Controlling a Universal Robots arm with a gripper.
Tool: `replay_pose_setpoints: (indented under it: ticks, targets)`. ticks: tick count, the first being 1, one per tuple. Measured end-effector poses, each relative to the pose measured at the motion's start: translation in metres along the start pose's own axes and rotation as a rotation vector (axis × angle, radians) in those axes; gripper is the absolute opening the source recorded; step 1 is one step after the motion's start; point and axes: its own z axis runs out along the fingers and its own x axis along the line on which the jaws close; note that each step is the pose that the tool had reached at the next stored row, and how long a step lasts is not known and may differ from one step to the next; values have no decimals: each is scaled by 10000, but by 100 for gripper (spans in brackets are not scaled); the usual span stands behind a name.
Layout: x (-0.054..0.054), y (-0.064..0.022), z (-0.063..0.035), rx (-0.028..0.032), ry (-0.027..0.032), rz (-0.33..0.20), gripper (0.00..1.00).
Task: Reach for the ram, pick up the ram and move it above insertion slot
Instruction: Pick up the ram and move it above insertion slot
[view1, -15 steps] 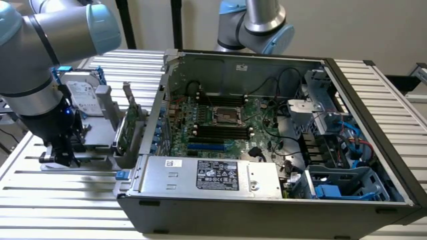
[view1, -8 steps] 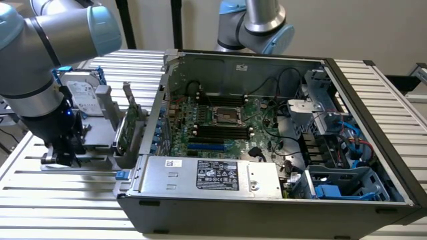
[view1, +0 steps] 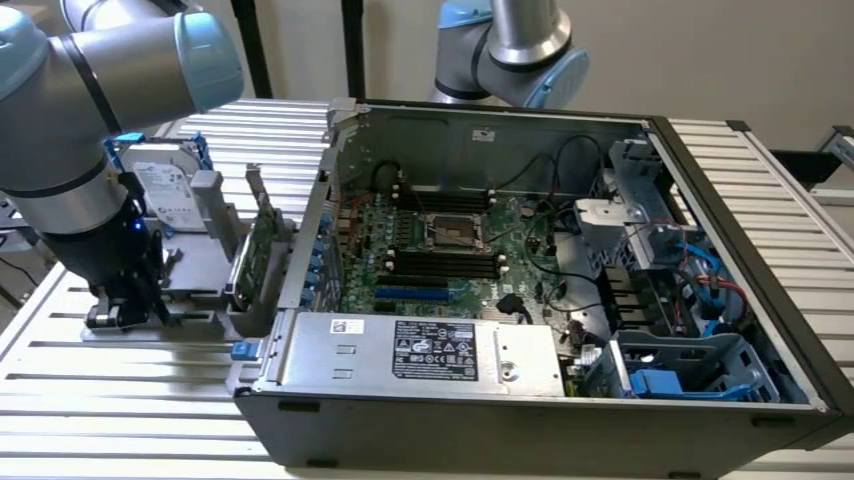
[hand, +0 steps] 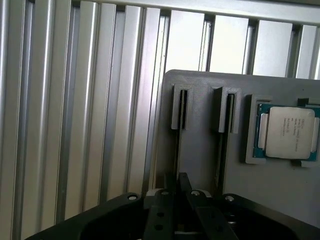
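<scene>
My gripper (view1: 124, 308) is down on the grey parts holder (view1: 200, 262) at the exterior view's left, outside the computer case. In the wrist view the ram (hand: 176, 142) shows edge-on as a thin dark strip standing in one of the holder's two upright slots. My gripper (hand: 176, 186) is closing its fingers (hand: 162, 210) around the strip's near end. The ram still sits in its holder slot. The black memory slots (view1: 447, 263) lie on the motherboard inside the open case, well to the exterior view's right of the gripper.
The holder also carries a silver hard drive (view1: 167, 190), a green expansion card (view1: 260, 245) and a processor chip (hand: 287, 132). The case wall (view1: 310, 235) stands between holder and motherboard. A second arm (view1: 514, 45) stands behind the case. Slatted aluminium table (view1: 120, 420) surrounds everything.
</scene>
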Motion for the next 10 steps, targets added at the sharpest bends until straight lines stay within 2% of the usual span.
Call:
replay_pose_setpoints:
  ticks: [10]
  targets:
    - [1,-6,0,0,-5,248,14]
